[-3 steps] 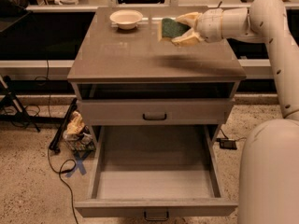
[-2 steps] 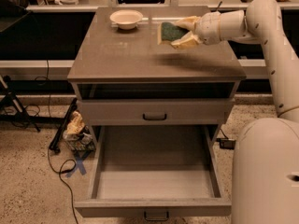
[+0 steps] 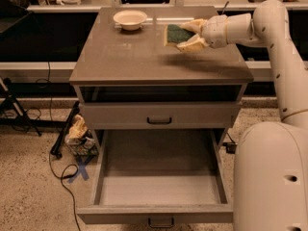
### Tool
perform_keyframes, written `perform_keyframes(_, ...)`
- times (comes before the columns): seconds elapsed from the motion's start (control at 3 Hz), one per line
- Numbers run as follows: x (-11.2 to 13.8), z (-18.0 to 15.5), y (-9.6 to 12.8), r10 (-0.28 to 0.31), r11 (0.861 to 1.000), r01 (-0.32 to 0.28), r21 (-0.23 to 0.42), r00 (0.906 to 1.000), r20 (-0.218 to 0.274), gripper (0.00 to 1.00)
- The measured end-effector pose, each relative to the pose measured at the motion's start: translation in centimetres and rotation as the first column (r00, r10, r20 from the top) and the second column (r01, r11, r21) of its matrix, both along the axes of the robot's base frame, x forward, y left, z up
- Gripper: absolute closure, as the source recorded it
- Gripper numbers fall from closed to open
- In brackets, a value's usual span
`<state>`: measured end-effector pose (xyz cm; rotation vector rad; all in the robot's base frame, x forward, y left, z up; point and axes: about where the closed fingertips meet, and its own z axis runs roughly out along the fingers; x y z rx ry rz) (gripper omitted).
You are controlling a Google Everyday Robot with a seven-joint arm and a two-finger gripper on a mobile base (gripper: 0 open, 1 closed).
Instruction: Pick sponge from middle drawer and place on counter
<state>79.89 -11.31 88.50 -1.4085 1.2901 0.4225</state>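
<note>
Here's the cream two-finger gripper (image 3: 184, 36), reaching in from the right on its white arm (image 3: 262, 25) and hanging over the far right part of the counter (image 3: 130, 57), that glossy grey-brown square slab on top of the cabinet. Its fingers are opening around the small rectangular sponge (image 3: 177, 32), dark green scrub face on yellow foam, one finger above it and one below. So the sponge is already being let go and sticks out to the left of the fingers. It's tipped up, green face turned toward the near left, not lying flat. A soft shadow sits on the slab just beneath, so I'd judge it's a little above the surface, not resting on it. The move ahead turns on that gap: straight down is bare counter for the sponge to land on as it's released. There's plenty of room to the left and toward the near edge. The right edge is closer, and the round cream bowl (image 3: 130, 19) sits well apart at the far left. Down below, the wide grey middle drawer (image 3: 154, 213) stands pulled out, its pale floor bare, under the closed grey drawer front (image 3: 120, 115) with the black handle.
</note>
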Motion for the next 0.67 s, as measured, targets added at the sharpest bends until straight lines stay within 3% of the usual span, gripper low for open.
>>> perform_keyframes(0.33,0.13,-0.29,-0.17,0.006,1.0,-0.006,0.014,1.0,-0.006,0.11)
perform_keyframes(0.67,0.24,-0.23,-0.91,-0.004,1.0,0.004,0.027,1.0,-0.003,0.0)
